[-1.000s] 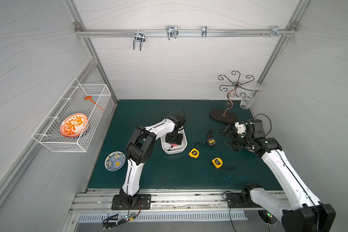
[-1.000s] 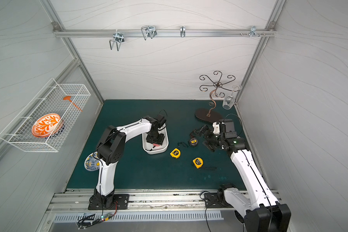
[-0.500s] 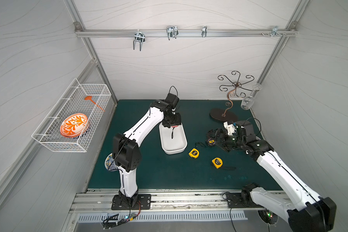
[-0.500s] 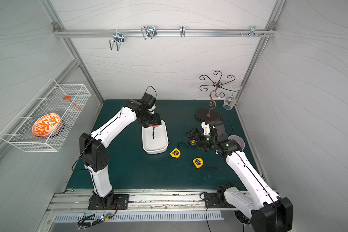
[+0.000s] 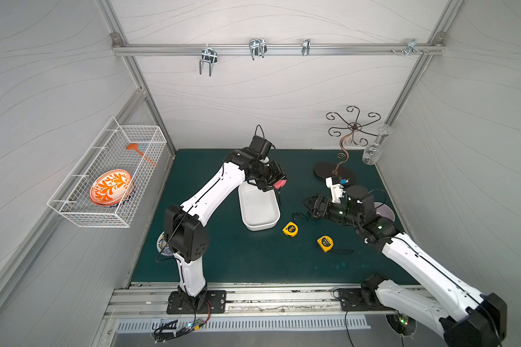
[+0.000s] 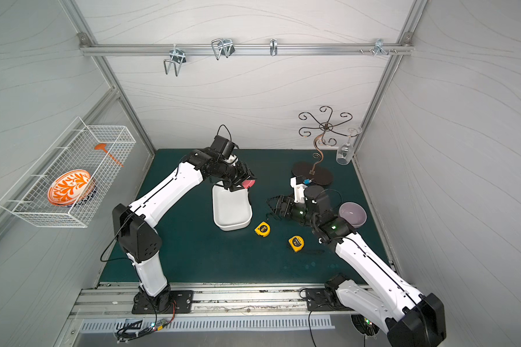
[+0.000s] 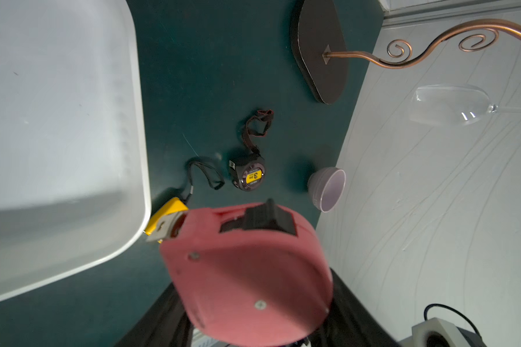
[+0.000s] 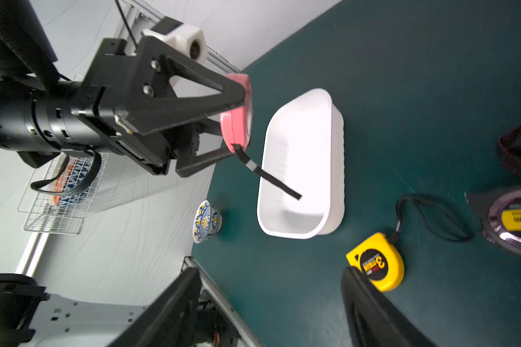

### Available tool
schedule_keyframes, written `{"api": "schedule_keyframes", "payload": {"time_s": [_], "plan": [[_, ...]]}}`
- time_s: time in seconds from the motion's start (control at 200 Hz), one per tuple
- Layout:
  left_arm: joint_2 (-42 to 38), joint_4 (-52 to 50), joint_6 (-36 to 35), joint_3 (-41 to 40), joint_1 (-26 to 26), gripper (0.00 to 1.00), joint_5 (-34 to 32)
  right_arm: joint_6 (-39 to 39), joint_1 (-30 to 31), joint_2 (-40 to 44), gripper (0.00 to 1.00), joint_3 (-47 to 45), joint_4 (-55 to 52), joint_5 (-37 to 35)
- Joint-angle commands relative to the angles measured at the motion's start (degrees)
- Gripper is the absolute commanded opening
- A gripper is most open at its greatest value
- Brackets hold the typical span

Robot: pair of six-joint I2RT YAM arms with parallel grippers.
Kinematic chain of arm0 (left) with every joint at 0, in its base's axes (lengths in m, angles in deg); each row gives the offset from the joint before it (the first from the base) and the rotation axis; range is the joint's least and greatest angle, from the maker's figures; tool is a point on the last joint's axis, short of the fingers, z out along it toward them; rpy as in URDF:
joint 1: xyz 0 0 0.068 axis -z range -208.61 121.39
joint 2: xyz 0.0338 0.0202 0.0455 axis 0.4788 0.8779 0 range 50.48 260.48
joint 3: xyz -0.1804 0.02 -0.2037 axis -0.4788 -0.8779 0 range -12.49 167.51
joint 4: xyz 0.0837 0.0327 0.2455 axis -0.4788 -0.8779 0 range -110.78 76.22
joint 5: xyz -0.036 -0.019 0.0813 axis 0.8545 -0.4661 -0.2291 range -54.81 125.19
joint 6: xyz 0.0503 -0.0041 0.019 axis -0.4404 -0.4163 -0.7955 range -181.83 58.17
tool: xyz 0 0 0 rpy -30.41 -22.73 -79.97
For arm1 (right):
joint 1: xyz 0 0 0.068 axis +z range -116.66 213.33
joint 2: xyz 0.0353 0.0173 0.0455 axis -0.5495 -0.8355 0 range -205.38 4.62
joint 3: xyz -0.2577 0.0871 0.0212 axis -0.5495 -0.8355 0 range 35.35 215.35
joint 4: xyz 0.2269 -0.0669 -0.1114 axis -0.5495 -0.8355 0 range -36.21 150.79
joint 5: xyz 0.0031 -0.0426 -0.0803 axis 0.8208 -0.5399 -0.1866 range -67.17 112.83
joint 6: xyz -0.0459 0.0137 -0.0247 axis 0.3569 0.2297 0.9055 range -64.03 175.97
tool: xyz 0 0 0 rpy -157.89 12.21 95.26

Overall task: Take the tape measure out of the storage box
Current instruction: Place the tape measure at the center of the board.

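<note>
The pink tape (image 7: pixel 247 270) is pinched by its edges in the left gripper (image 5: pixel 274 182). It is held in the air above the far end of the box (image 5: pixel 260 228), near the right rim. So it is judged as already out of the box, which looks empty, but it is not yet set down. The right gripper (image 5: pixel 306 207) is seen w/ fingers spread and nothing btw. them, low over the mat (image 5: pixel 238 264), near the black tape (image 7: pixel 250 177).

Risks, as judged:

1. Slip. Only part of the case seems to be covered by the fingers, and the case looks like smooth plastic. If the wrist is turned fast, the tape can be rotated in the grip or dropped, poss. back into the box.
2. Strap (image 8: pixel 268 177). It hangs down from the case, near the rim. If the arm is moved sideways too low, the rim can be caught and the box dragged or tipped.
3. Crowded mat. A yellow tape (image 5: pixel 290 229), a second yellow tape (image 5: pixel 325 242) and the black tape lie right of the box. If the pink tape is put down w/o care, one of them can be hit.
4. Arms. The right gripper is near the likely drop zone, so a collision is poss. if both arms are moved at once.
5. Release from too high, i.e. a bounce or roll can be caused.
</note>
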State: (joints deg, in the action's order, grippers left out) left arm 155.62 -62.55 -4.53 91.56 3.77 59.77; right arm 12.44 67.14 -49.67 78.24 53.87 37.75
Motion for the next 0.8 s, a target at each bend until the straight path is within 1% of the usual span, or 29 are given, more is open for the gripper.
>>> {"api": "schedule_keyframes", "payload": {"time_s": [0.0,0.06,0.26,0.41,0.655,0.725,0.785,0.795], "plan": [[-1.87,5.77,6.83,-0.4,1.87,0.0,3.84,2.86,1.1,0.61,0.67,-1.33,6.38,-4.58],[-1.96,6.81,8.09,-1.01,2.82,0.0,4.3,3.84,1.62,0.21,0.63,-1.73,7.98,-6.02],[-2.64,9.04,10.81,-3.0,4.87,0.0,5.39,5.52,2.48,-2.43,0.59,-1.21,11.15,-8.25],[-3.1,9.82,11.67,-4.25,6.07,0.0,5.32,5.6,3.43,-4.78,0.59,-0.19,12.05,-9.79],[-4.16,12.17,13.85,-6.03,7.39,0.0,5.53,4.35,6.59,-7.59,0.58,-0.08,14.66,-14.07],[-4.37,12.34,13.98,-6.22,7.65,0.0,5.64,4.24,7.43,-8.19,0.51,0.13,14.91,-15.24],[-4.51,12.44,14.15,-6.55,7.74,0.0,5.7,4.13,8.18,-8.34,0.43,0.15,15.05,-16.48],[-4.64,12.51,14.2,-6.62,7.77,0.0,5.71,4.05,8.31,-8.37,0.4,0.17,15.06,-16.67]]}}
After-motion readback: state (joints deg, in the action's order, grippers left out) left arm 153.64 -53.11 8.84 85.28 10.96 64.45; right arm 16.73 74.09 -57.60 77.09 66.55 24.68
